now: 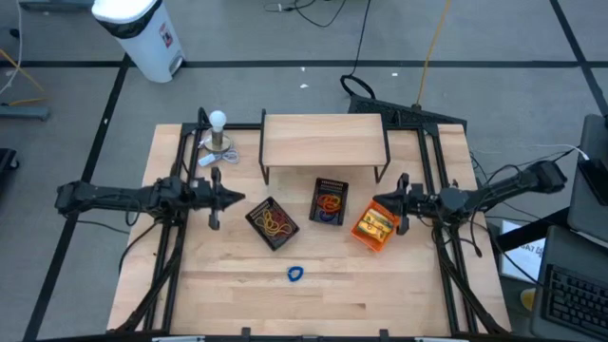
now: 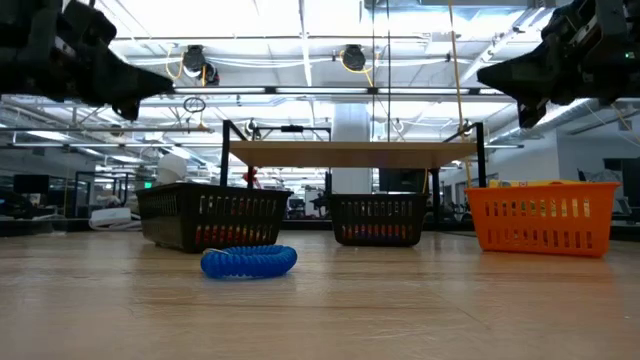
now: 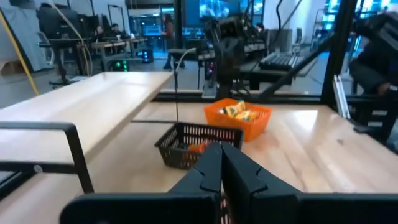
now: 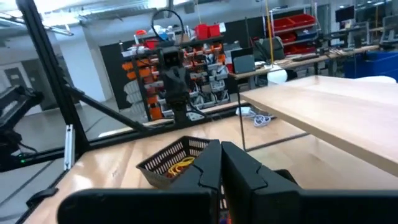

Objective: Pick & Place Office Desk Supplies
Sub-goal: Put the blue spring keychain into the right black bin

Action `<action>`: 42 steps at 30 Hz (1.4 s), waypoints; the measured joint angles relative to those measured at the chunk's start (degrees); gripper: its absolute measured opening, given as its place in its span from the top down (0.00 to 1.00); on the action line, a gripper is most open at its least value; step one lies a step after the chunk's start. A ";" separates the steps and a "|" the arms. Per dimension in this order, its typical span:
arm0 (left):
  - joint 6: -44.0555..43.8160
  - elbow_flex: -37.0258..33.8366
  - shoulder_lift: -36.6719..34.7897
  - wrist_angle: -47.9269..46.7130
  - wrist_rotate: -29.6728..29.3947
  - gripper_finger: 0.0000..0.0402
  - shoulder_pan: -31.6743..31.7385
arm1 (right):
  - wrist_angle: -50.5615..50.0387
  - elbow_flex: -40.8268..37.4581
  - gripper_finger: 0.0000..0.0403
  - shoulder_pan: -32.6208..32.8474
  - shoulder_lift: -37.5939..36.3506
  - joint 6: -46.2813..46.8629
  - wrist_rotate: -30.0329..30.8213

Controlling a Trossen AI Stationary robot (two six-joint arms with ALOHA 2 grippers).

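Coloured rubber bands lie in two black mesh trays (image 1: 273, 222) (image 1: 330, 201) at mid-table. Yellow packets fill the orange tray (image 1: 374, 226) to their right. A blue coiled band (image 1: 295, 275) (image 2: 248, 261) lies on the bare wood nearer the front edge. My left gripper (image 1: 237, 199) (image 3: 221, 169) hovers shut and level, left of the trays, holding nothing. My right gripper (image 1: 376, 203) (image 4: 221, 163) hovers shut and level by the far corner of the orange tray, also holding nothing. Both are well above the table in the low view.
A low wooden shelf on black legs (image 1: 323, 141) stands at the table's far middle. A white light bulb on a small stand (image 1: 218, 122) sits at the far left. Bare wood lies around the blue band, toward the near edge.
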 joint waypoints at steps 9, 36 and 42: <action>-0.47 -2.47 0.04 0.24 -0.11 0.99 2.72 | 11.87 0.29 1.00 6.02 4.60 -2.56 0.44; -7.57 -2.38 0.15 0.39 -0.13 0.99 3.69 | 7.39 33.80 1.00 10.72 49.61 -13.66 3.19; -12.56 -2.38 0.15 0.33 0.04 0.98 3.69 | 7.17 40.73 1.00 12.08 58.52 -14.82 3.05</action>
